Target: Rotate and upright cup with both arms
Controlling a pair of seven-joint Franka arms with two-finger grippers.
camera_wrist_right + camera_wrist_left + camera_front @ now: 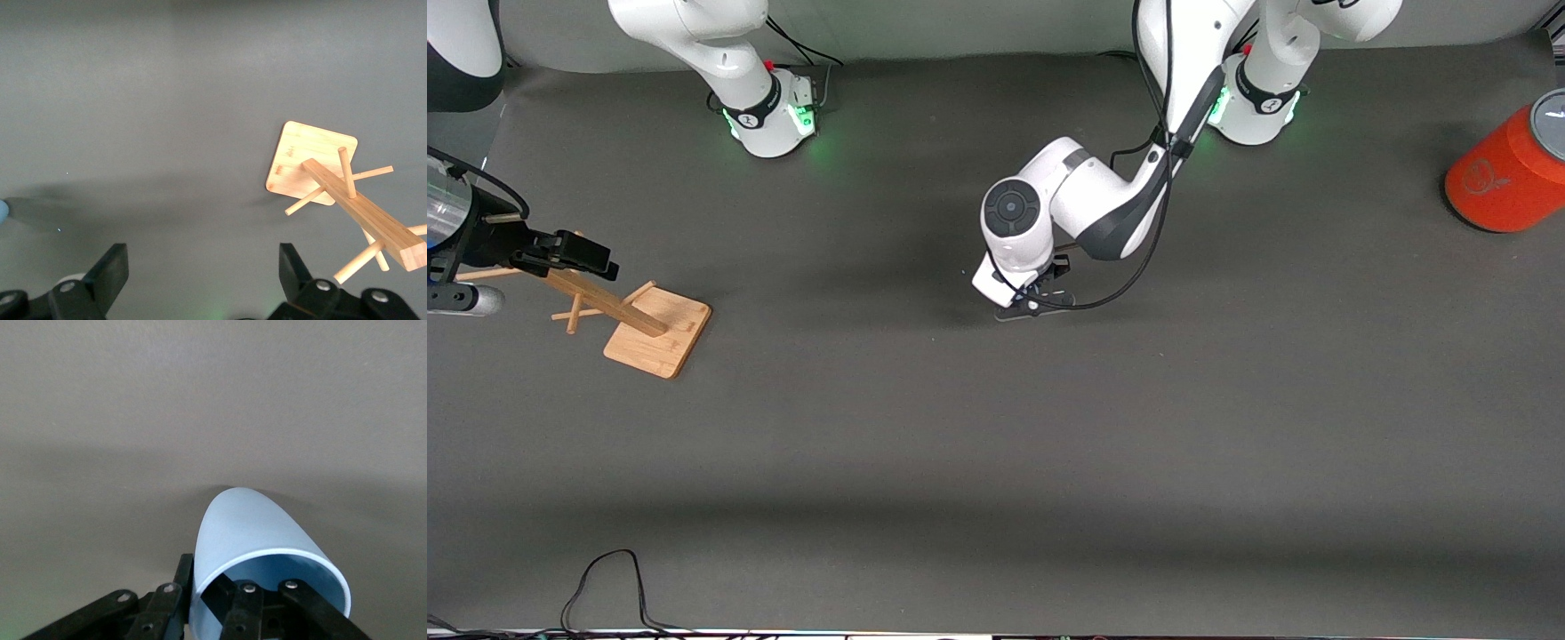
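My left gripper (1036,302) is low over the middle of the table, and in the front view its wrist hides the cup. In the left wrist view the pale-blue cup (257,533) is tipped on its side, its mouth toward the camera and its rounded base pointing away. The left gripper (203,593) is shut on the cup's rim, one finger outside the wall and one inside. My right gripper (578,253) hangs open and holds nothing above the wooden rack at the right arm's end; its fingers (113,267) stand wide apart around bare mat.
A wooden peg rack (660,333) (313,167) on a square base stands at the right arm's end. A large orange cylinder (1507,178) with a grey top lies at the left arm's end. A black cable (605,578) loops at the table edge nearest the camera.
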